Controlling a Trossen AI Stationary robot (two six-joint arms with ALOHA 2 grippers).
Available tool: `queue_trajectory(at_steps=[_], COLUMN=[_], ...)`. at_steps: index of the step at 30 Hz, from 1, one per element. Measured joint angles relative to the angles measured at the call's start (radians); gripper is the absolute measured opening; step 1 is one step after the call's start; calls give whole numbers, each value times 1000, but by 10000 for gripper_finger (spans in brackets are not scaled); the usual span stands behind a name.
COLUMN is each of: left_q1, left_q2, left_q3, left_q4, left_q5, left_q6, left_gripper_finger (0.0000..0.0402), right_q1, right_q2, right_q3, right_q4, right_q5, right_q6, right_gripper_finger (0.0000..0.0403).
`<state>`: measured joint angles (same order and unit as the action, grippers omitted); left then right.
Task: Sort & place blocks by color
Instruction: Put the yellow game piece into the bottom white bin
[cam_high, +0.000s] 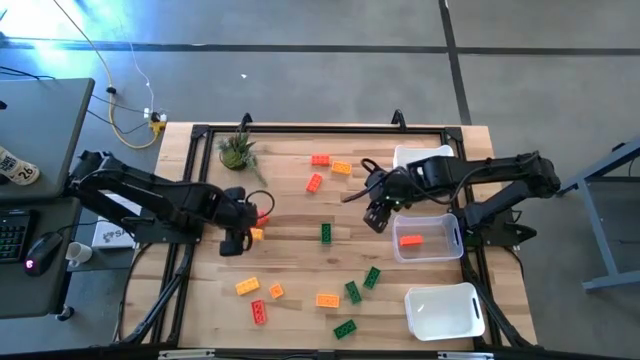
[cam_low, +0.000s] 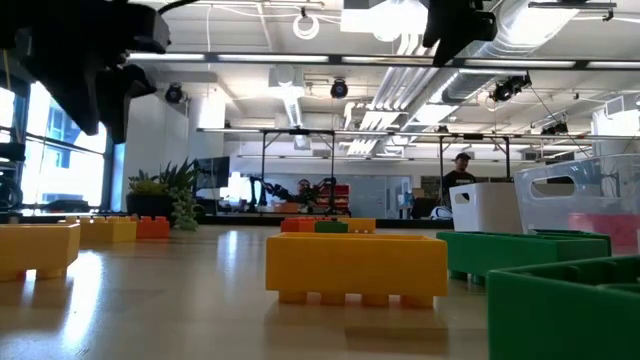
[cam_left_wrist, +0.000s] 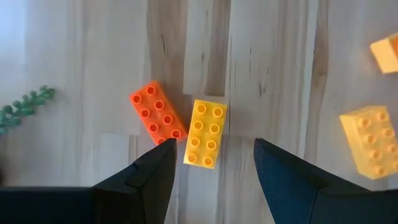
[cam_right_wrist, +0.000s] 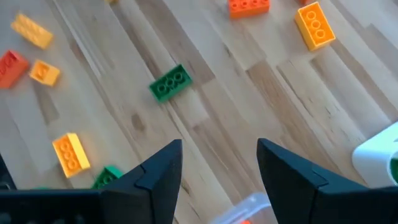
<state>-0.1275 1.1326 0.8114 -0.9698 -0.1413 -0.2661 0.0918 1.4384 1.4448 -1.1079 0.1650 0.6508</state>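
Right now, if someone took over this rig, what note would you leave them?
Left pincer: open, empty, above a yellow brick lying beside a red-orange brick.
Right pincer: open, empty, hovering beside the middle white bin.
Done: one red-orange brick in the middle bin; the near bin looks empty.
Left: the green, yellow and red-orange bricks scattered on the table, including a green one ahead of the right pincer.
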Motion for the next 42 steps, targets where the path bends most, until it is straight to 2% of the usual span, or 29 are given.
queue_trajectory(at_steps=[10,16,28,33,42], left_q1=[-12,-12,-12,-10,-10], left_q2=[8,29,194,242,324], left_q3=[-100,-102,-102,-102,-102], left_q4=[20,27,37,97,99], left_q5=[0,6,5,-7,-30], left_q6=[14,16,10,8,-1], left_gripper_finger=[201,201,201,201,201], right_q1=[-27,-26,-26,-26,-26], right_q2=[0,0,0,0,0], right_q3=[0,0,0,0,0], right_q4=[30,29,30,29,29], right_q5=[1,26,27,27,20], right_q6=[3,3,3,3,3], right_gripper_finger=[195,195,195,195,195])
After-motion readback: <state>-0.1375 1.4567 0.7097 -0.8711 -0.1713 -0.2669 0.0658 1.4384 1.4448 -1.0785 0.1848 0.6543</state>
